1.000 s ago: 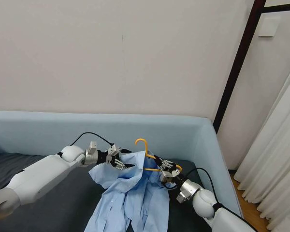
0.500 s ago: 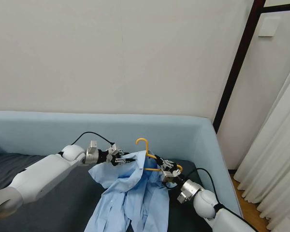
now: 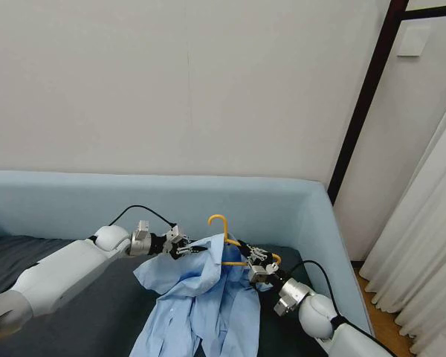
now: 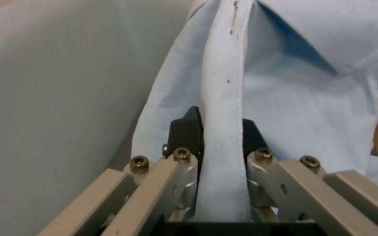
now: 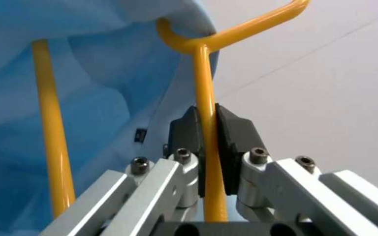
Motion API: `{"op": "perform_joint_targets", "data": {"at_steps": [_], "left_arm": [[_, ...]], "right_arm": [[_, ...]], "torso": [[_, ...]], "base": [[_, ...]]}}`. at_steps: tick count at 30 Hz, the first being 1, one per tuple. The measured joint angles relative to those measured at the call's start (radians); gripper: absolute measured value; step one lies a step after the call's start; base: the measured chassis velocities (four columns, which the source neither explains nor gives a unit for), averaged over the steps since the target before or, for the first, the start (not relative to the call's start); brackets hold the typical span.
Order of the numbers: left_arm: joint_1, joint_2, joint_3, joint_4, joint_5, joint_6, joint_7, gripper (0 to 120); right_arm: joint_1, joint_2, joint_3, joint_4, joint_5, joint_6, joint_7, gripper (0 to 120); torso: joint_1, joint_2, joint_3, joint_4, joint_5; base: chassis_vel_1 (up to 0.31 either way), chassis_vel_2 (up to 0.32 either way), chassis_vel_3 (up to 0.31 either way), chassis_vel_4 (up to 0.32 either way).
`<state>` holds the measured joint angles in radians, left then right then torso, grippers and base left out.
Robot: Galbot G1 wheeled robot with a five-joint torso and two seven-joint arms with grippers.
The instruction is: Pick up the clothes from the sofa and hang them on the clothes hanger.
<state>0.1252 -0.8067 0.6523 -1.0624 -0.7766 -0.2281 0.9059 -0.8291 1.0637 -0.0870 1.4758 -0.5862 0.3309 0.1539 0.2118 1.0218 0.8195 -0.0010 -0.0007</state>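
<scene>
Shirt placket (image 4: 222, 147), probably, between left fingers (image 4: 185, 132)

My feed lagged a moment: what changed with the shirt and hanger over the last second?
The left gripper closed on the edge of the light blue shirt beside the yellow hanger. The right gripper stayed clamped on the hanger, whose hook kept its place. The shirt's lower part still drapes onto the sofa.

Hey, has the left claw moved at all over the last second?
Yes, slightly. The left claw, shut on the blue shirt, has edged along the sofa backrest toward the yellow hanger.
</scene>
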Motion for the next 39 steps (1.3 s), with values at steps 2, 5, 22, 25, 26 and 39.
{"op": "perform_joint_targets", "data": {"at_steps": [2, 5, 22, 25, 26, 39], "left_arm": [[0.001, 0.006, -0.004, 0.002, 0.001, -0.001, -0.006, 7], [0.007, 0.01, -0.017, 0.026, 0.001, -0.002, -0.017, 5], [0.079, 0.011, -0.074, 0.021, -0.017, -0.03, -0.049, 4], [0.079, 0.014, -0.073, 0.018, -0.023, -0.03, -0.052, 4], [0.079, 0.015, -0.073, 0.015, -0.026, -0.03, -0.053, 4], [0.092, 0.016, -0.081, 0.008, -0.043, -0.03, -0.056, 4]], "right_arm": [[-0.015, -0.011, 0.0, 0.037, 0.048, -0.019, 0.001, 13], [-0.057, -0.047, 0.009, 0.114, 0.124, -0.047, 0.001, 23], [-0.154, -0.055, 0.07, -0.057, -0.024, -0.001, -0.004, 84], [-0.092, 0.011, 0.056, -0.183, -0.132, -0.006, 0.0, 96], [-0.073, 0.027, 0.049, -0.213, -0.149, -0.015, 0.001, 98], [0.011, 0.132, -0.153, -0.286, 0.489, -0.168, -0.006, 100]], "torso": [[0.0, 0.0, 0.0, -0.0003, 0.0003], [0.0, 0.0, 0.0, 0.0004, 0.0002], [0.0, 0.0, 0.0, -0.0002, 0.0002], [0.0, 0.0, 0.0, 0.0003, 0.0003], [0.0, 0.0, 0.0, 0.0002, 0.0], [0.0, 0.0, 0.0, -0.0002, -0.0001]], "base": [[0.0, 0.0, 0.0, 0.0], [0.0, 0.0, 0.0, 0.0], [0.0, 0.0, 0.0, 0.0], [0.0, 0.0, 0.0, 0.0], [0.0, 0.0, 0.0, 0.0], [0.0, 0.0, 0.0, 0.0]]}}
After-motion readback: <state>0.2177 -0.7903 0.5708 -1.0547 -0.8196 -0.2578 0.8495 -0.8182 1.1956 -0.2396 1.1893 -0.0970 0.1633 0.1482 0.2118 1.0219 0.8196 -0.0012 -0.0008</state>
